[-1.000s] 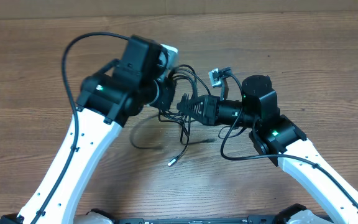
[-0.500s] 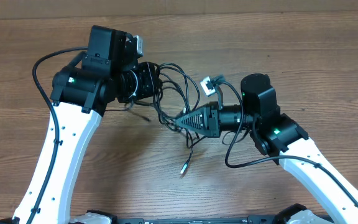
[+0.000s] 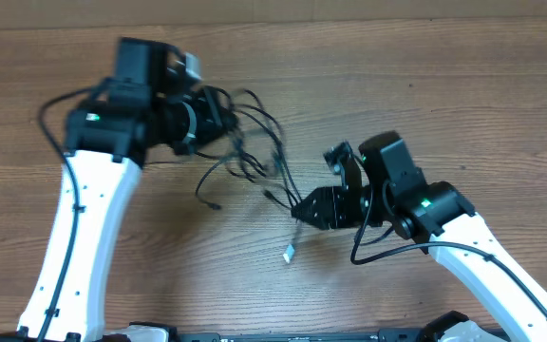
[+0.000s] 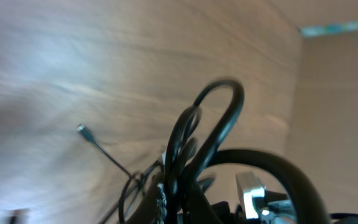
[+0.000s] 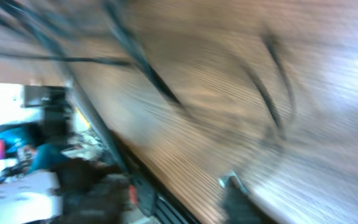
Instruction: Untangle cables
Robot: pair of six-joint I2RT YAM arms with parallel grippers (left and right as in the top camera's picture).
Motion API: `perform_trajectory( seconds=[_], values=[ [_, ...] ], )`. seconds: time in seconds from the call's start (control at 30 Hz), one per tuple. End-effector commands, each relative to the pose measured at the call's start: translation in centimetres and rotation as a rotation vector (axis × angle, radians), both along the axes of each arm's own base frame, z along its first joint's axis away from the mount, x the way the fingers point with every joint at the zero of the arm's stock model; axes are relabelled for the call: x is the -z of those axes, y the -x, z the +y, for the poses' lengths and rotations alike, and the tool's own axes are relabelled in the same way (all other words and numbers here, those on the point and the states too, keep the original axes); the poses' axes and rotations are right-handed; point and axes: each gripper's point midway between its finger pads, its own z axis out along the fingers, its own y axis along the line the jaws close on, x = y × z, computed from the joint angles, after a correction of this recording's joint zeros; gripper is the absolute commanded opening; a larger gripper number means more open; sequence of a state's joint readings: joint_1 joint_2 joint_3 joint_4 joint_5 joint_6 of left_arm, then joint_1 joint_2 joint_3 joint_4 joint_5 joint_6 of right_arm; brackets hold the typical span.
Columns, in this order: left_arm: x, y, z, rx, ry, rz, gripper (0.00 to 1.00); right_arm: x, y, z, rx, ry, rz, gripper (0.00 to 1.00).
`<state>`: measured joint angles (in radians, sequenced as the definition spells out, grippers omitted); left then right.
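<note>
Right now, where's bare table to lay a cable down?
Bare table lies far right, beyond the right arm, and at the near edge between both arms, below the loose plug. Crowded: the cables strung between the left arm and the right.

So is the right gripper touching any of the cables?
Touching. Overhead, one of the cables runs into the right gripper, its plug end hanging out below.
</note>
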<state>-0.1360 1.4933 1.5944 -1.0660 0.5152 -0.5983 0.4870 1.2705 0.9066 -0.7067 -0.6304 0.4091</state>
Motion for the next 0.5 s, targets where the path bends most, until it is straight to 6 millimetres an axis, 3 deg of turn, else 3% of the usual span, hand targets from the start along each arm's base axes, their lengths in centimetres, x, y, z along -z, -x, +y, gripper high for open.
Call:
perform_trajectory(
  seconds=[0.0,0.13,0.3,0.37,0.47],
  values=[
    [-0.7,0.1,1.3,0.099,-0.102,-0.103,0.04,1.1,-1.0,-1.0,0.043,0.086,-0.052,0.67],
    [-0.3,1.1,1.0,0.163,-0.112,-0.099,0.04,1.5,-1.6,-1.7,0.136,0.117,-0.014,0.77],
    [-1.0,2.4,-0.8,0.41,-0.099,-0.228,0.04,0.9,-2.0,-1.1,0.136,0.08,-0.026,0.8],
    [-0.7,3.0,-0.8,0.472,-0.121,-0.246,0.04,-0.2,-1.8,0.0,0.083,0.013,-0.049,0.79],
    [-0.8,4.2,-1.5,0.55,-0.086,-0.26,0.04,-3.5,-1.1,2.4,-0.079,-0.164,-0.152,0.77]
  ],
)
